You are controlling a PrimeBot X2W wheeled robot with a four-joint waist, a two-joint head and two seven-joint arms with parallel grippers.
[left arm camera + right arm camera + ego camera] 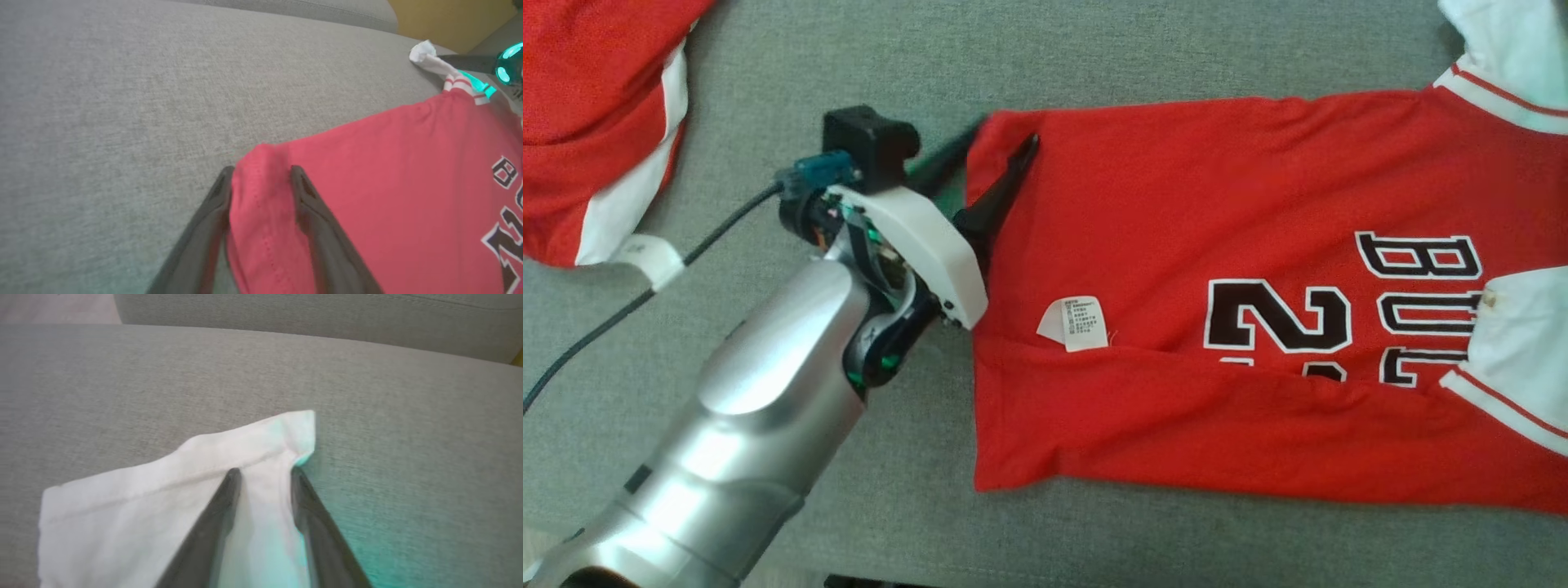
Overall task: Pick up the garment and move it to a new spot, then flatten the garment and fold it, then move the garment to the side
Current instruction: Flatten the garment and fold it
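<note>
Plainly the garment (1217, 286) lies on the grey cushion (849, 49), its near side folded in, its long axis left to right, with the hem at the left and the sleeves at the right. The left pincer (1006, 135) sits at the far left hem corner, jaws apart with red cloth between them, not yet pinched. The right pincer (264, 470) likewise stands apart, astride the corner of the white sleeve (184, 477). I judge both corners need clamping before any fold toward the near edge.

surface: grey fabric cushion (1176, 49) | right: red jersey (1176, 245) with its near side folded in, black lettering up, white sleeves toward the right edge, white label (1074, 322) on its left part | far left: second red-and-white garment (596, 122), well apart from the jersey
</note>
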